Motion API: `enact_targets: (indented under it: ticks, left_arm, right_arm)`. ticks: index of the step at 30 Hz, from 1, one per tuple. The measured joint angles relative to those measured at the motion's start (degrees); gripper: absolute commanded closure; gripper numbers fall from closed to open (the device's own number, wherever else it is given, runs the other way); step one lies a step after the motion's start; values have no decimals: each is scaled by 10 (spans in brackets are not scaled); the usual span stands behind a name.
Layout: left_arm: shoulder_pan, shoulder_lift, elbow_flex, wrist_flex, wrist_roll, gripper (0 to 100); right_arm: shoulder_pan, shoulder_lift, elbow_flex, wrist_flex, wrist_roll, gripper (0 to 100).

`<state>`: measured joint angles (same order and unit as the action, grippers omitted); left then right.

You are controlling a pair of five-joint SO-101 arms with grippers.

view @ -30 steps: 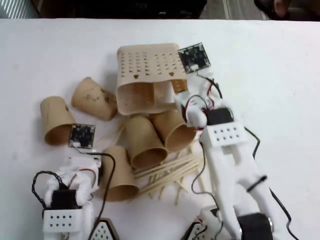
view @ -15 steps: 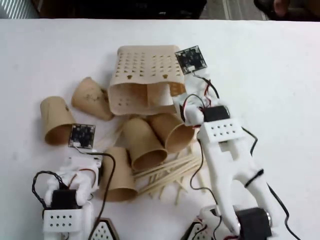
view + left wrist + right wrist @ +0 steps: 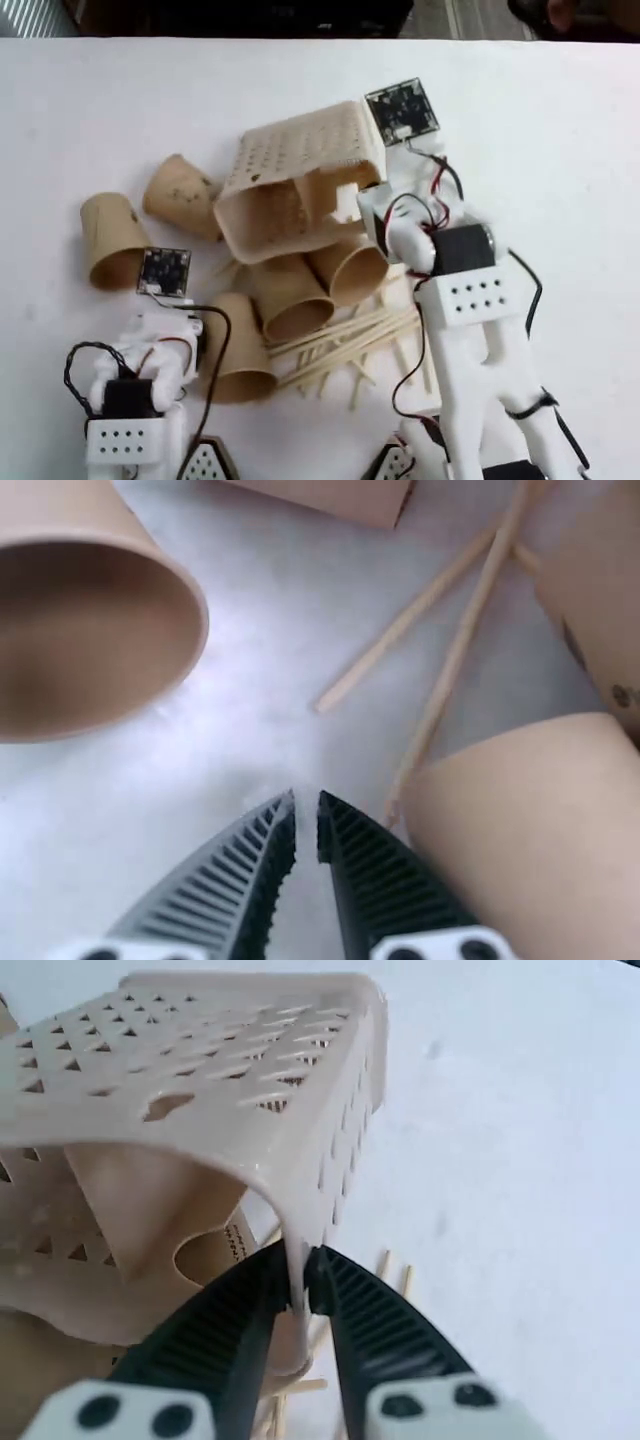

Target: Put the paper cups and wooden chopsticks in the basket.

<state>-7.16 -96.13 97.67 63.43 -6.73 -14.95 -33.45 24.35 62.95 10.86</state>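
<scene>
Beige perforated basket (image 3: pixel 300 180) lies tipped on its side just above centre of the high view, with its mouth facing lower left and its lower wall resting on two cups. Right claw (image 3: pixel 300 1282) is clenched on the basket's rim, the thin plastic edge pinched between both jaws. In the high view this claw (image 3: pixel 362 205) sits at the basket's right edge.

Cups: five lie on their sides on the white table (image 3: pixel 560 150), outside the basket.
- Cup (image 3: pixel 108 240) at far left.
- Cup (image 3: pixel 185 195) just beside it, touching the basket's left wall.
- Cup (image 3: pixel 240 350) at lower centre-left.
- Cups (image 3: pixel 290 295) and (image 3: pixel 350 265) under the basket's lower edge, touching each other.

Chopsticks (image 3: pixel 340 345): a loose heap at lower centre, just below the two middle cups, between the arms.

Left arm (image 3: pixel 135 400) is at lower left. Left claw (image 3: pixel 305 815) has its jaws drawn almost together with a thin slit between them, grasping nothing, tips low over bare table. A cup mouth (image 3: pixel 90 640) lies near one jaw, and another cup's wall (image 3: pixel 530 830) lies just beside the other. Two chopsticks (image 3: pixel 450 650) lie beyond the tips, one ending at that second cup's edge.
</scene>
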Motion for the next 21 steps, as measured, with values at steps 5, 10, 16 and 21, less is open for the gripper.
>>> enact_targets:
  ticks: [5, 10, 16, 21]
  left_arm:
    - [0, 0, 0, 0, 0, 939]
    - [0, 0, 0, 0, 0, 939]
    - [0, 0, 0, 0, 0, 939]
    - [0, 0, 0, 0, 0, 939]
  right_arm:
    - [1, -1, -89, 81, 0, 981]
    - [0, 4, -106, 87, 0, 981]
    - [5, 103, -159, 75, -19, 981]
    - [27, 214, -240, 73, -63, 981]
